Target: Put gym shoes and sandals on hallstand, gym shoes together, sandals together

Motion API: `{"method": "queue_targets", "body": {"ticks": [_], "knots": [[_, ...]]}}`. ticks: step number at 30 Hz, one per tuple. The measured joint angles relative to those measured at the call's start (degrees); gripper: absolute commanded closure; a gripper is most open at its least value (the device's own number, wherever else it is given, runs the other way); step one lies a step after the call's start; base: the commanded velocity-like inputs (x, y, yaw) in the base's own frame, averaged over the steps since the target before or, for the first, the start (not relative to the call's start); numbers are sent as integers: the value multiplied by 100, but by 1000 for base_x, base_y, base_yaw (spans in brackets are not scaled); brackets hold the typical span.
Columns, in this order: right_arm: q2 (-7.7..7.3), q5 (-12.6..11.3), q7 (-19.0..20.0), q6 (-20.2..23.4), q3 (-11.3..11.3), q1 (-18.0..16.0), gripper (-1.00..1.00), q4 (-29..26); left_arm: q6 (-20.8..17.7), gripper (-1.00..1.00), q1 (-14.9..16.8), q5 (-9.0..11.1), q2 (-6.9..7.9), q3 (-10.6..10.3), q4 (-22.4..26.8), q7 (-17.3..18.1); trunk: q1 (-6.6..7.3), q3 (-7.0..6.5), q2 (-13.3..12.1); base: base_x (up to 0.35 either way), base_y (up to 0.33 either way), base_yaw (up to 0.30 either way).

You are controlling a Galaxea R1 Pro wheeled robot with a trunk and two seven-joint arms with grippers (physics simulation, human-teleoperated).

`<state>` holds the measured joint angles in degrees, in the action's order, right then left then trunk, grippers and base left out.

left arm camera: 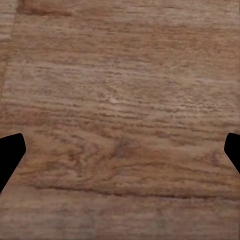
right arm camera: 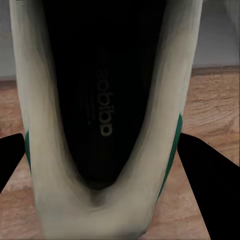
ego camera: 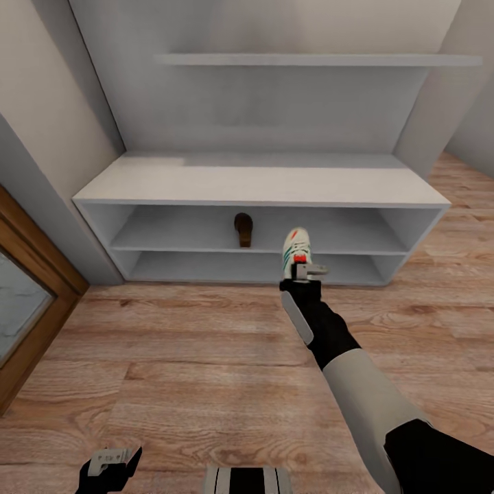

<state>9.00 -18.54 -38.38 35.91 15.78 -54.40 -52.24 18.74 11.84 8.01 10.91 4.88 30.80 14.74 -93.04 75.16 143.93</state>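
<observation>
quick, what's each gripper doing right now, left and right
Left gripper: open, empty, above the floor.
Right gripper: closed on a white sneaker, held out in front of the shoe rack.

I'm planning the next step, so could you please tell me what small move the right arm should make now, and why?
Probably carry the sneaker forward into the rack's shelf, away from the sandal: the right tool holds it just in front of the opening, above the floor.

Matt pale hallstand [ego camera: 261, 184], wood-grain floor [ego camera: 206, 363], smooth white gym shoe [ego camera: 296, 248]
</observation>
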Motion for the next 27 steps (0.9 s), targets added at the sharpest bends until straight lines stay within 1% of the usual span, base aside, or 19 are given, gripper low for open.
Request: {"method": "queue_targets", "body": {"ticks": [3,9,13,15,17,19,23,27], "knots": [[0,0,2,7,3,3,100,-110,0,-100,0,-2,0,0,0,0,0,27,0,0,0,0],[-8,8,2,10,-3,2,100,-141,8,-100,0,-8,0,6,3,-5,0,71,0,22,0,0],[-9,1,-5,9,8,2,100,-66,9,-100,-4,-6,0,8,1,0,3,75,0,271,0,0],[-13,8,-7,6,10,3,100,96,9,-100,-2,-7,0,10,1,0,3,76,0,325,0,0],[-17,-19,-8,2,4,5,100,431,8,-100,-3,-7,0,14,1,0,3,76,0,334,0,0],[-17,-7,-8,-1,2,4,100,541,9,-100,-6,-5,0,14,0,0,3,76,0,337,0,0],[-17,7,-7,-1,1,4,100,594,9,-100,-4,-1,0,9,0,0,3,76,0,307,0,0],[-17,11,-6,0,2,3,100,597,13,-100,-8,0,0,14,0,0,1,76,0,80,0,0]]}}
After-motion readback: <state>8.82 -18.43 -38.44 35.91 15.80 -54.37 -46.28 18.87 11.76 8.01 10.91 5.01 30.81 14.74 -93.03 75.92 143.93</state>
